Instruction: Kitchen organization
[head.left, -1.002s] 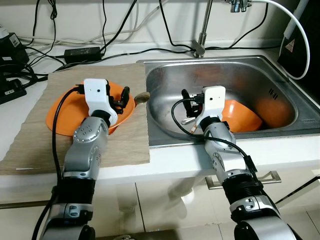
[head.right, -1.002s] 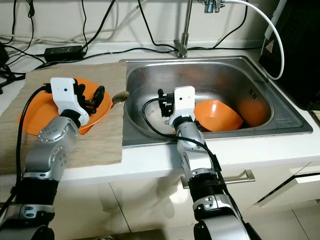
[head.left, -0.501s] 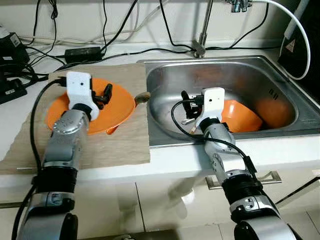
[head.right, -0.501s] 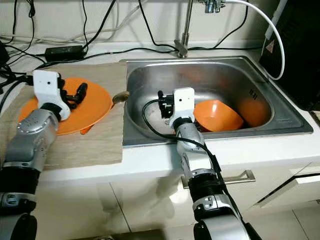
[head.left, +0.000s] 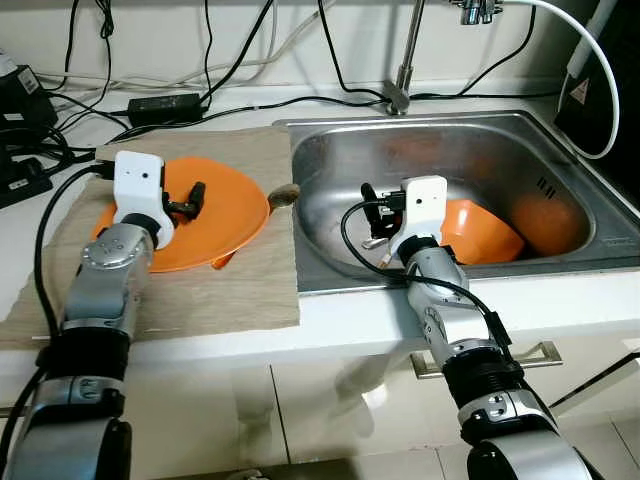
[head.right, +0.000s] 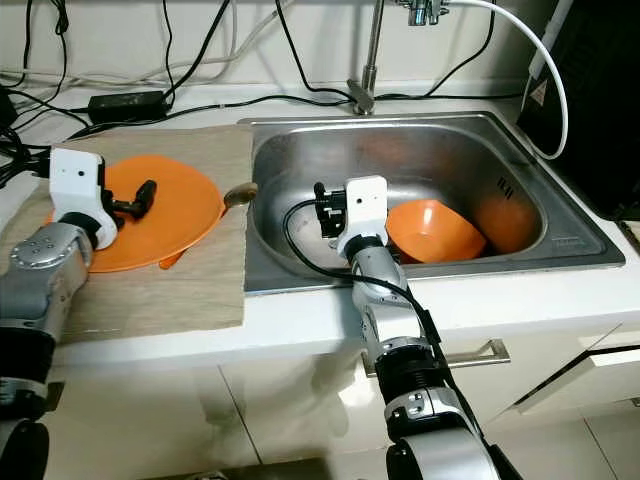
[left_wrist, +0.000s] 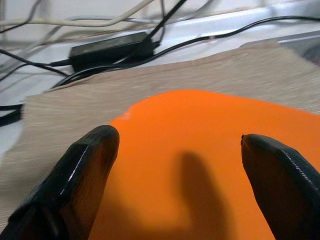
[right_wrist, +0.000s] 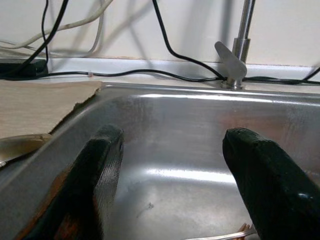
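Note:
A flat orange plate (head.left: 215, 215) lies on the wood-grain mat (head.left: 200, 295) left of the sink. My left gripper (head.left: 188, 203) hovers over the plate's left part, open, its two black fingers (left_wrist: 85, 170) spread wide above the orange surface with nothing between them. An orange bowl (head.left: 482, 232) rests tilted inside the steel sink (head.left: 450, 140). My right gripper (head.left: 371, 208) is above the sink just left of the bowl, open and empty, with its fingers (right_wrist: 100, 170) pointing at the sink's back wall. A spoon (head.left: 283, 194) lies across the mat's edge at the sink rim.
The tap (head.left: 400, 95) stands behind the sink. Black cables and a power adapter (head.left: 165, 103) run along the back of the counter. A white hose (head.left: 600, 110) hangs at the far right. A small orange piece (head.left: 223, 262) pokes out from under the plate's front edge.
My left arm has swung left, carrying its gripper from the plate's right rim to its left part. The plate now lies flat on the mat. The right arm has not moved.

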